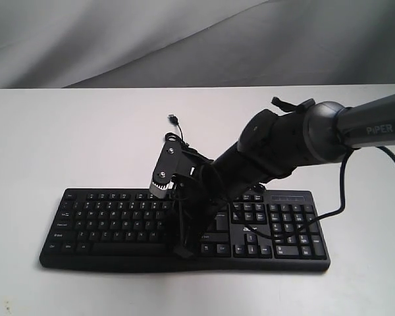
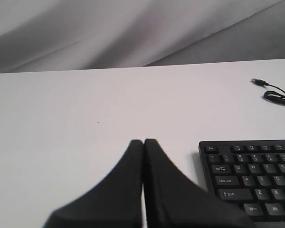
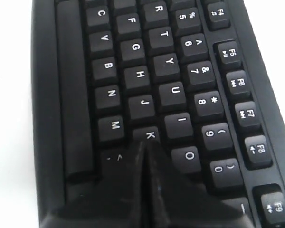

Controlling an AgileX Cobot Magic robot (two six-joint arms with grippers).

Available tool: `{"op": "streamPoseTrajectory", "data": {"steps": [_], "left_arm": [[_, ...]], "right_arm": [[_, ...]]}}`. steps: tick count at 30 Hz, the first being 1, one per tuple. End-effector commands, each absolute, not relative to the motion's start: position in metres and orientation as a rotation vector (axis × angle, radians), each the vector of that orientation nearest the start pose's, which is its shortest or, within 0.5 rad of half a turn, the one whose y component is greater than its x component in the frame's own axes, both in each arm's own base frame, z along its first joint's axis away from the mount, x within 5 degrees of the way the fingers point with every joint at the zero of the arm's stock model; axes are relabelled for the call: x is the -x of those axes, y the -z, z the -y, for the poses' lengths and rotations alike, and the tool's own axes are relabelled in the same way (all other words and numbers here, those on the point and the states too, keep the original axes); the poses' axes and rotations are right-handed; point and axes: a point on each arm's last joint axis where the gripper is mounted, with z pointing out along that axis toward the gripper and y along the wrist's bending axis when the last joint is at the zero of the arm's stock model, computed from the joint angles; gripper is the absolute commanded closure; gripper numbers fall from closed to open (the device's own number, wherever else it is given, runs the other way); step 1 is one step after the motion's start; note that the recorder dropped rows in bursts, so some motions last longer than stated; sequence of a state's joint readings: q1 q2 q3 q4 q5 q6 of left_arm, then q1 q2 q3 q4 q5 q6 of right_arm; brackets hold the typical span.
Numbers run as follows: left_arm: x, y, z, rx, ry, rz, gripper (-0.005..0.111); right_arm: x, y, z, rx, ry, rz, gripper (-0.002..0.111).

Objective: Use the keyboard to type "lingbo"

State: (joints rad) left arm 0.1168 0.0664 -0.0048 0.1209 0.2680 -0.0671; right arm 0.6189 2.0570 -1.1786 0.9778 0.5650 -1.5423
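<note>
The black keyboard with white-lettered keys lies near the table's front edge, its number pad on the right. My right gripper is shut and empty, its joined tips low over the letter keys at the near edge of the K key, with O and I beside it. In the exterior view the right arm reaches across the keyboard's middle and hides the tips. My left gripper is shut and empty, above bare table beside the keyboard's Esc corner. The left arm does not show in the exterior view.
The keyboard's thin black USB cable lies coiled on the white table behind the keyboard, its plug pointing away. A grey cloth backdrop hangs behind the table. The right arm's own cable droops over the number pad.
</note>
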Motion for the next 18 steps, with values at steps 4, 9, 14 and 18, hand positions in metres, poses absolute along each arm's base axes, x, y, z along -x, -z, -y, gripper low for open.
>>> {"op": "streamPoseTrajectory", "data": {"steps": [4,9,14,18], "left_arm": [[-0.059,-0.185,-0.010,0.089,-0.142,-1.817,0.106],[-0.059,-0.185,-0.010,0.089,-0.142,-1.817,0.106],[-0.059,-0.185,-0.010,0.089,-0.142,-1.817,0.106],[-0.059,-0.185,-0.010,0.089,-0.142,-1.817,0.106]], "right_arm": [[-0.297,-0.113,-0.261,1.681,-0.608,-2.053,0.108],[-0.298,-0.116,-0.261,1.673,-0.599,-2.047,0.108],[-0.302,-0.135,-0.264,1.633,-0.591,-2.013,0.108],[-0.307,-0.145,-0.273,1.636,-0.583,-1.976,0.108]]}}
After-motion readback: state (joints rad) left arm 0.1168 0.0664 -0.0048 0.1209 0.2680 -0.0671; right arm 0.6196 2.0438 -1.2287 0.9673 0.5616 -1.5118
